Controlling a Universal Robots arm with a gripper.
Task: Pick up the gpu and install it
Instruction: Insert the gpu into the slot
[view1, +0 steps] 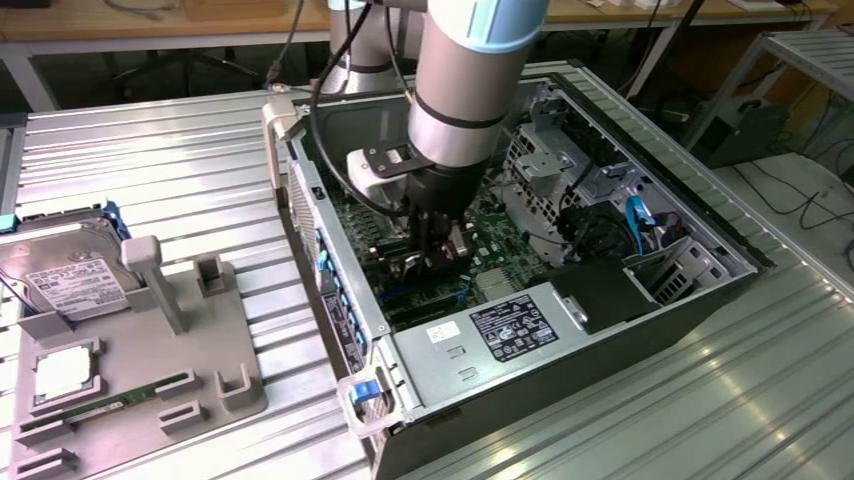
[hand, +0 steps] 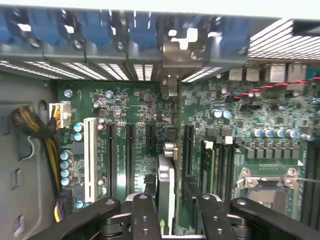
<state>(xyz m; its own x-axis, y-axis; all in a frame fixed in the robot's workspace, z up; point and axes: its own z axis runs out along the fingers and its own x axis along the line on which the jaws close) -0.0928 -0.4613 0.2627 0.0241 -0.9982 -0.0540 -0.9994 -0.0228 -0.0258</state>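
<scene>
While the arm reaches down into the open black computer case (view1: 747, 262), the hand (hand: 172, 200) hangs directly over the green motherboard (hand: 140, 125). Between its fingers (hand: 145, 212) stands the gpu (hand: 169, 165), a thin dark card seen edge-on, its long axis running along the black expansion slots (hand: 131, 150) toward the case's rear wall, where its silver bracket (hand: 172, 55) meets the slotted openings. Both fingers are partly spread and flank the card closely; whether they grip it or merely stand beside it, I cannot tell. From the look of it, the card sits in its slot.
</scene>
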